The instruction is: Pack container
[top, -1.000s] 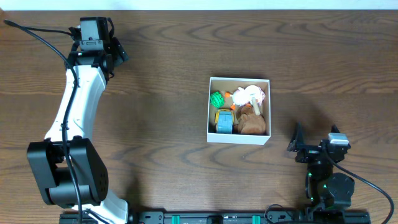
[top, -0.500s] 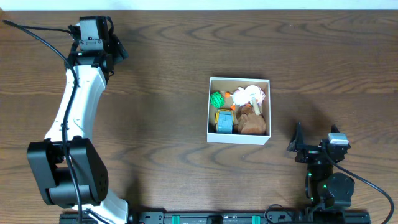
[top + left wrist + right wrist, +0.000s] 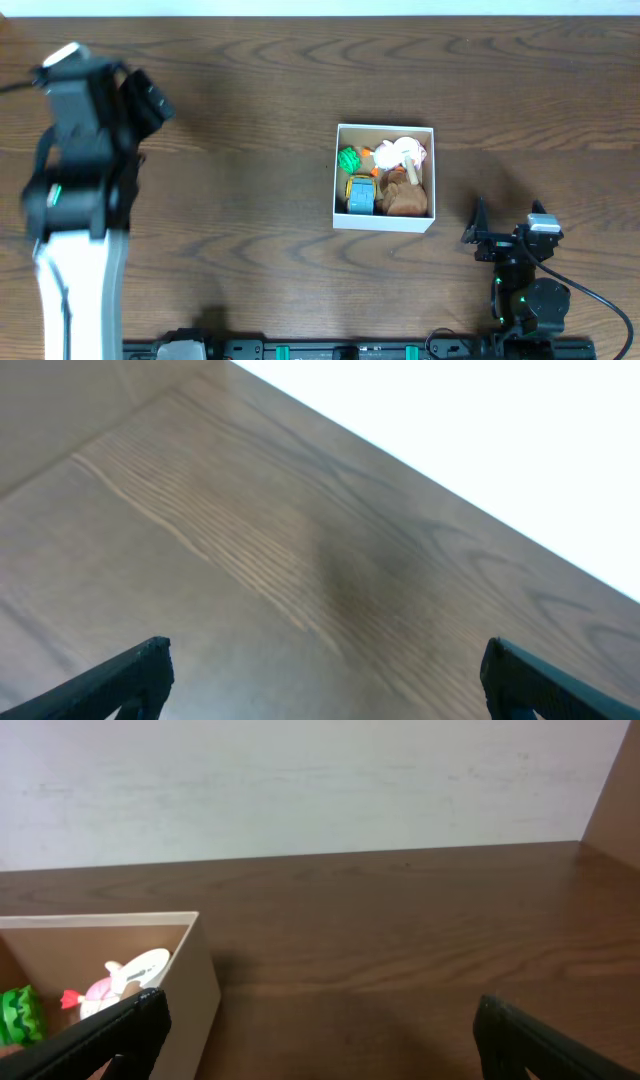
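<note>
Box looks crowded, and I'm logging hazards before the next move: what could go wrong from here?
The toys crowd the box; pushing more in could tip the white toy out. The right jaws stand open near its wall; a careless swing might shove it. The raised left arm hides part of the table overhead.

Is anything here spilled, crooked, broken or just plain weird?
Nothing stands out. The box sits upright on the table with the toys all inside it, none spilled. The left gripper and right gripper are open, holding nothing.
</note>
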Tool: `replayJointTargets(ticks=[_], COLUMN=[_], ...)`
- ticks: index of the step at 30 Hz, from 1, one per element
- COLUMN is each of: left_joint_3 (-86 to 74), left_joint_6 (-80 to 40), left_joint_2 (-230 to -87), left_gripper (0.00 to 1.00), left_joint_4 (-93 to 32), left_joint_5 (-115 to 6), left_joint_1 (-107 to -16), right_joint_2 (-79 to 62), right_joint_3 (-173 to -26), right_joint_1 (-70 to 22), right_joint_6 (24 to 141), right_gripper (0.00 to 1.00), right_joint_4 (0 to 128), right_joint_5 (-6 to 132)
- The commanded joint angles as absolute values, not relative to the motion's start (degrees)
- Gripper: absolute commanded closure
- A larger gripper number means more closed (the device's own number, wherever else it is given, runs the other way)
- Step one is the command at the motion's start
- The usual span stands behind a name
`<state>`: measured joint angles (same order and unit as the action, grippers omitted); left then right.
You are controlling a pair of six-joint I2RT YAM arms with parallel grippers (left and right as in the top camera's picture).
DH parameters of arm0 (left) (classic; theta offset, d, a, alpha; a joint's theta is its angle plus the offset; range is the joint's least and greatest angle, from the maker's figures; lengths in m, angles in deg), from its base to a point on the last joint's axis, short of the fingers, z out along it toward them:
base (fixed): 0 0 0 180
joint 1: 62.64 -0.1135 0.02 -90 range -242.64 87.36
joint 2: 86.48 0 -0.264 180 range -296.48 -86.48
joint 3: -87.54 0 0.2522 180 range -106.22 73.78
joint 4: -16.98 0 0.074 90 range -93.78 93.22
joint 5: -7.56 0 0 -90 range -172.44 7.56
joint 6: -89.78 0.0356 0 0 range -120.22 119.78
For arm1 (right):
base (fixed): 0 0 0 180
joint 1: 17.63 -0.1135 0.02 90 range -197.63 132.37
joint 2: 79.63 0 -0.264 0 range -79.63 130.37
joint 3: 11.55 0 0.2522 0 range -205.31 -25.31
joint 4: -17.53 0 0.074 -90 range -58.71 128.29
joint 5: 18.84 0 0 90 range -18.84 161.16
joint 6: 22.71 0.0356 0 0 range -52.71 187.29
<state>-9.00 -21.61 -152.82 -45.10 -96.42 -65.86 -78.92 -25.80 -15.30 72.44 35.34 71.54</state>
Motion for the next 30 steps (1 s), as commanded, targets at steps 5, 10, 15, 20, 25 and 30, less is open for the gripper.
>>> replayJointTargets(ticks=[5,10,15,20,25,30], left_joint_3=[-8.0,-0.8,13.8,25.9,36.7,47.0], left_joint_6=[-21.8,-21.8,-21.7,-21.7,-21.7,-21.8], left_joint_2=[-139.8,-131.1,-120.2,-111.5,-104.5,-99.5], left_gripper=[0.02,0.02,0.02,0.02,0.02,0.02], left_joint_4=[-53.9,-54.1,-45.2,-34.3,-21.9,-11.3], left_joint_5=[-97.1,-97.1,-97.4,-98.2,-98.2,-98.1], left_joint_1=[-66.1,-66.1,-66.1,-66.3,-66.3,-66.3], right_joint_2=[-79.3,-79.3,-79.3,-79.3,-79.3,-79.3], right_joint_3=[-25.6,-25.6,-25.6,-25.6,-25.6,-25.6], right_joint_1=[-15.8,-15.8,-15.8,-15.8,-15.8,-15.8], right_joint_6=[71.5,71.5,71.5,71.5,71.5,71.5], right_gripper=[0.01,0.01,0.01,0.01,0.01,0.01], right_joint_4=[35.5,35.5,35.5,35.5,35.5,35.5], right_joint_5=[71.1,71.1,71.1,71.1,71.1,71.1])
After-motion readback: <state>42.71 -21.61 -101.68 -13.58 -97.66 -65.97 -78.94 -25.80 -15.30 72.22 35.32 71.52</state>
